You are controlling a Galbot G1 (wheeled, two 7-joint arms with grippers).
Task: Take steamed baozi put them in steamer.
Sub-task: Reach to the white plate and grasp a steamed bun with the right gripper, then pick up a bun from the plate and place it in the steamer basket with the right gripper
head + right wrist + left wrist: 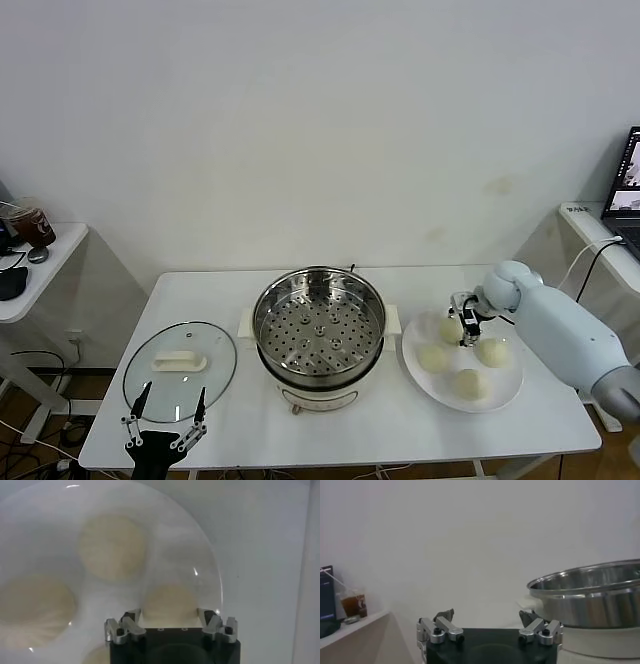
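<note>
Four cream-white baozi lie on a white plate (510, 385) to the right of the steamer (318, 325), a shiny steel pot with a perforated tray and nothing in it. My right gripper (466, 322) is low over the plate's far side, open. In the right wrist view its fingers (131, 616) stand on either side of one baozi (170, 605). The other baozi (492, 352) (432, 357) (468, 382) lie free. My left gripper (165, 420) is open and empty at the table's front left.
A round glass lid (180, 370) with a white handle lies flat left of the steamer, under the left gripper. The steamer's wall also shows in the left wrist view (590, 600). A side table with a cup (35, 228) stands at far left, and a laptop (625, 190) at far right.
</note>
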